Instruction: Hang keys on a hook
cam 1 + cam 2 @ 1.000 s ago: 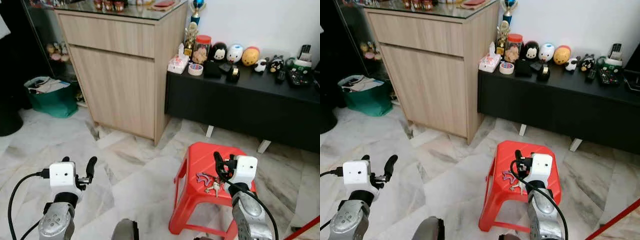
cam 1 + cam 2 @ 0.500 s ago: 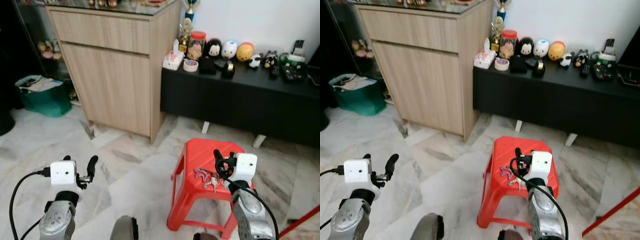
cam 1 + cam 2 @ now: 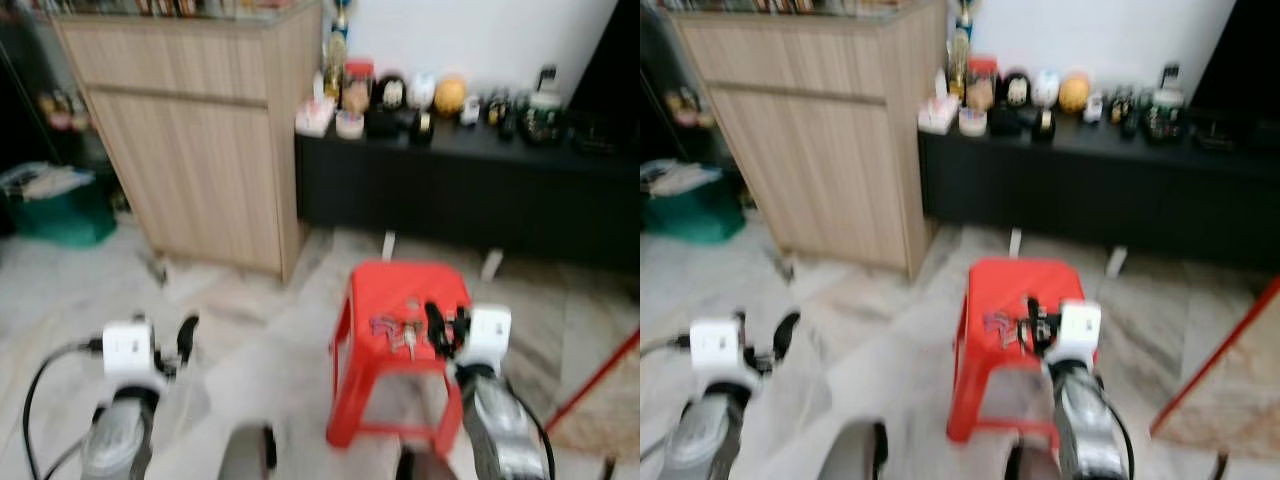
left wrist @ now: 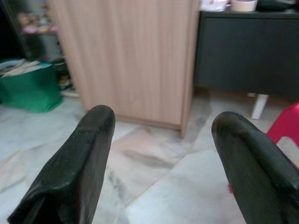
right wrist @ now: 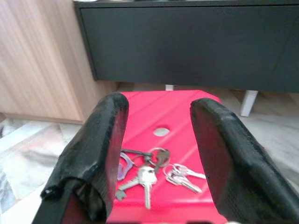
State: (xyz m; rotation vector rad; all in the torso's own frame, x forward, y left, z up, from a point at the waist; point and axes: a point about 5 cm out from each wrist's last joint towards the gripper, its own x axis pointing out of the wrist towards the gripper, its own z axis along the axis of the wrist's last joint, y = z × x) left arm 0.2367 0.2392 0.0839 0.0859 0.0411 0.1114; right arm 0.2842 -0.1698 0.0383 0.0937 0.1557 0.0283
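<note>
A bunch of keys (image 5: 152,170) lies on top of a red plastic stool (image 3: 405,300); the keys (image 3: 392,328) sit near the stool's front edge. My right gripper (image 3: 442,328) hovers just above the stool's front right, open, with the keys seen between its two black fingers (image 5: 100,149) and nothing held. My left gripper (image 3: 180,335) is held out low over the marble floor on the left, open and empty, its fingers (image 4: 79,158) pointing toward the wooden cabinet. No hook can be made out; the head views are blurred.
A tall wooden cabinet (image 3: 190,130) stands at the back left. A low black console (image 3: 450,190) with figurines and small items runs along the back wall. A green bin (image 3: 55,205) sits far left. A red pole (image 3: 600,375) leans at the right.
The camera has moved, so the whole scene has shifted left and blurred. Both arms have moved lower; the right gripper stays over the stool by the keys.
</note>
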